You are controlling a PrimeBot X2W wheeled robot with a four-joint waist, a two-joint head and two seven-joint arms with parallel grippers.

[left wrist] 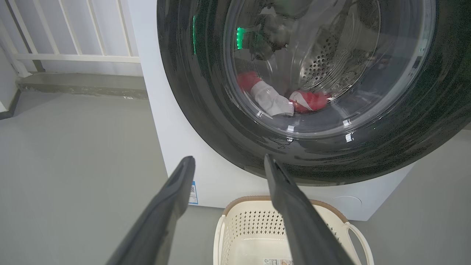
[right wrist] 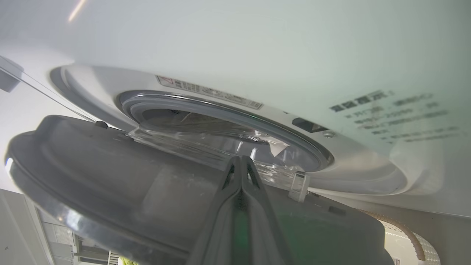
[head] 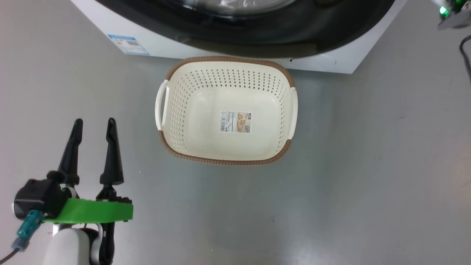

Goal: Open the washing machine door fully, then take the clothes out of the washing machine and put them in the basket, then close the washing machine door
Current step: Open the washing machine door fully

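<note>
The washing machine (head: 165,46) stands at the top of the head view, and its door (head: 257,35) with the glossy black rim is ajar. Red and white clothes (left wrist: 276,101) lie in the steel drum, seen through the door (left wrist: 206,95) glass. The cream basket (head: 228,59) sits on the floor right in front of the machine, with nothing in it but its label. My left gripper (head: 94,122) hovers open, left of the basket and clear of it. My right gripper (right wrist: 241,159) is shut with nothing in it, in the gap behind the door's grey inner side (right wrist: 110,176), near the gasket (right wrist: 220,110).
Grey floor spreads around the basket (left wrist: 254,221). A white railing (left wrist: 73,57) and a low ledge (left wrist: 81,82) stand left of the machine (left wrist: 165,147). At the head view's top right are a green-lit device (head: 447,13) and a dark cable (head: 465,55).
</note>
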